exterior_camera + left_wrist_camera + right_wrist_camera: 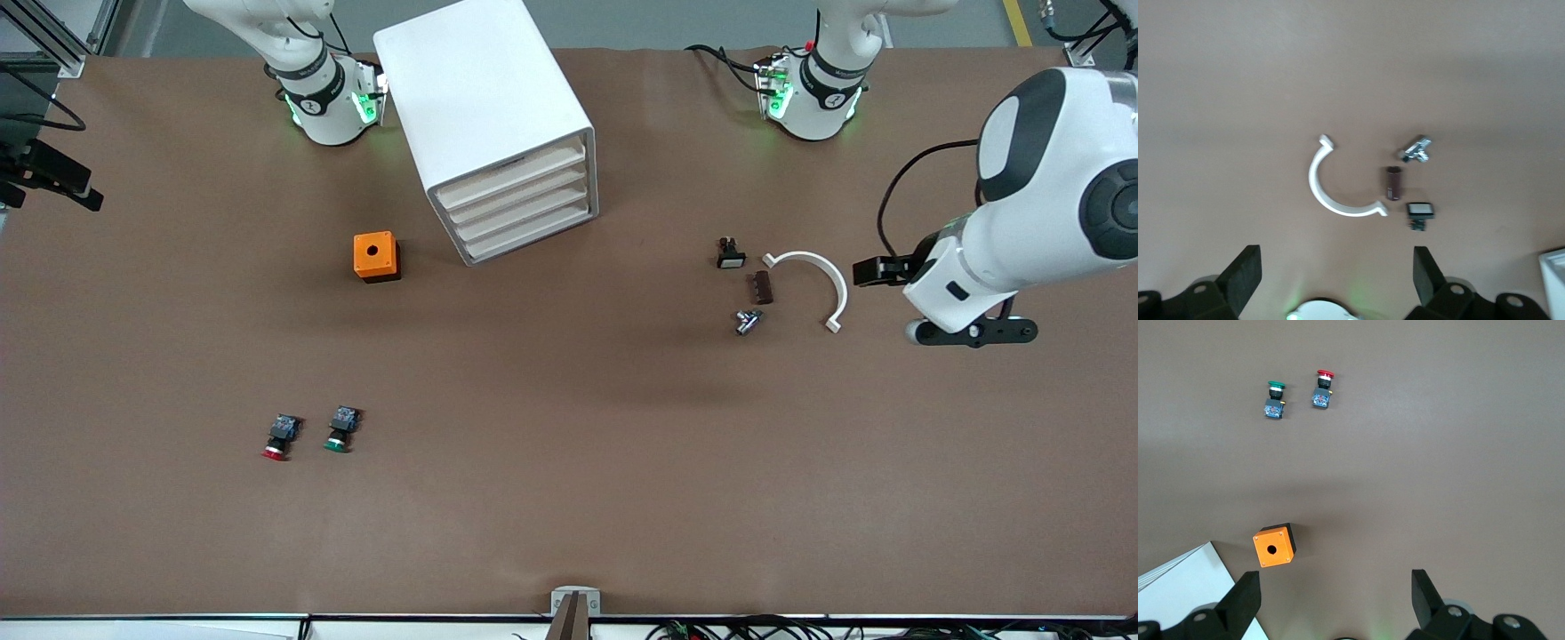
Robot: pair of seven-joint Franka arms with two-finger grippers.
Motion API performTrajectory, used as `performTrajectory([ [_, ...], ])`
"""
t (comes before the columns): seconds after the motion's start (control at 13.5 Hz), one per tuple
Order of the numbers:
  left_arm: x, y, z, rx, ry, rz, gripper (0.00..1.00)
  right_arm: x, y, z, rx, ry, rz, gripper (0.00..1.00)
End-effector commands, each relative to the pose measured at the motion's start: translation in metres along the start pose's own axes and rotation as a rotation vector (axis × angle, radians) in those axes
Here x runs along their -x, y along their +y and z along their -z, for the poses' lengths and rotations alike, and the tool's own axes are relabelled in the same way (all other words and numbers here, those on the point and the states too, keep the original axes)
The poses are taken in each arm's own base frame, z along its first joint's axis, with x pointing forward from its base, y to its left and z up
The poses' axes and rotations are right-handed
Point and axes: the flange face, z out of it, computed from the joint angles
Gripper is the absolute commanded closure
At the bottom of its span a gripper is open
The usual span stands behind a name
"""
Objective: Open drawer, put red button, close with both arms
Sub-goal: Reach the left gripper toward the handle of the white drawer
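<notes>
While the right arm waits, the red button lies nearest the front camera, just beside a green button — bare table around the pair. Farther back sit the orange box and the cabinet, every drawer shut. Left gripper hangs open near a white clip; right gripper — also open — hangs over bare table near the orange box.

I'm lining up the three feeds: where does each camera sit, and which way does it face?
Front: high across the table, facing both arm bases and the cabinet.
Left wrist: looks down past the open left gripper at a white arc clip.
Right wrist: down past the open right gripper; shares the red button, orange box with front.
</notes>
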Motion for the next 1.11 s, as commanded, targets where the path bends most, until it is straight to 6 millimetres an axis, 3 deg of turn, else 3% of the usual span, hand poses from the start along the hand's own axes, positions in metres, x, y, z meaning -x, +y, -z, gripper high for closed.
performTrajectory([
  [0.0,-0.016,0.01,-0.021,0.024,-0.046,0.033,0.0,0.009,0.001,0.002,0.01,0.015,-0.01,0.0],
  [0.22,-0.016,0.05,-0.043,-0.013,-0.077,0.039,0.0,0.009,0.001,0.002,0.011,0.015,-0.01,0.0],
  [0.52,-0.022,0.084,-0.08,-0.057,-0.13,0.239,0.0,0.008,0.002,0.004,0.03,0.027,-0.006,0.0],
  [0.81,-0.014,0.14,-0.119,-0.1,-0.183,0.445,0.0,0.007,0.002,0.003,0.03,0.027,-0.009,0.0],
  [0.96,-0.013,0.152,-0.125,-0.071,-0.22,0.542,0.0,0.006,0.003,0.004,0.025,0.038,-0.01,0.0],
  [1.04,-0.006,0.169,-0.128,-0.079,-0.22,0.569,0.0,0.006,0.003,0.005,0.023,0.041,-0.012,0.0],
])
